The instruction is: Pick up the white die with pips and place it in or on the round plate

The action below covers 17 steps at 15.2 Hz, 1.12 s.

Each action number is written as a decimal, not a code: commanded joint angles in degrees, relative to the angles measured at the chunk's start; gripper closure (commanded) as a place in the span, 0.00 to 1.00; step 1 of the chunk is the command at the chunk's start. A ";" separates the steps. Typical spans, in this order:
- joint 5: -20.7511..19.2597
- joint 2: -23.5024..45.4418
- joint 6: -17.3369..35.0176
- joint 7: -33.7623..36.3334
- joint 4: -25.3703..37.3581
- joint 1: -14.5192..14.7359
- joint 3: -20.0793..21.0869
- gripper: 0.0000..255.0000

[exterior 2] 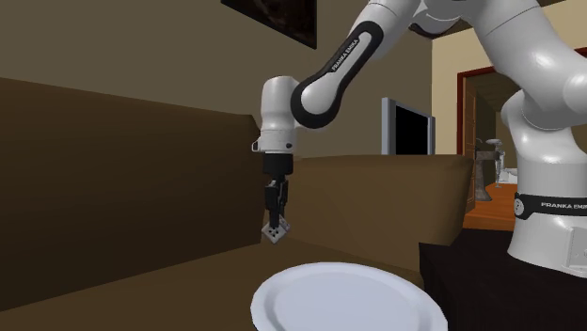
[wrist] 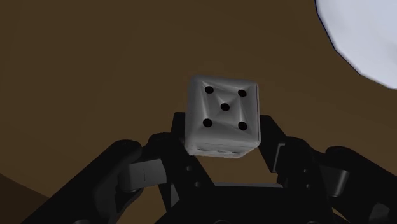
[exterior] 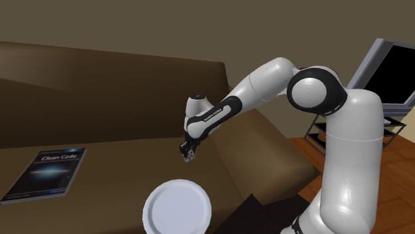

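I am looking into the living room of a home. A big brown sofa (exterior: 100,80) is taking up most of the shoulder view, with a book (exterior: 46,173) and a round plate (exterior: 176,209) lying on its seat. A flat-screen television (exterior: 392,66) is standing beyond the sofa's arm, above a wooden plank floor (exterior: 399,166). In the second exterior view a framed picture (exterior 2: 273,19) is hanging on the tan wall (exterior 2: 169,38) above the sofa back. A wood-trimmed doorway (exterior 2: 461,113) is opening beside the television.
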 commanded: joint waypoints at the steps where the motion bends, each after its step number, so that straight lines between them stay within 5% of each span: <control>1: 0.27 -1.29 -1.17 -0.27 -0.13 -0.19 0.15 1.00; 6: 0.85 -3.86 -3.92 -0.68 0.07 -0.42 0.48 1.00; 17: 0.44 -13.36 0.18 13.05 -13.77 8.01 4.97 1.00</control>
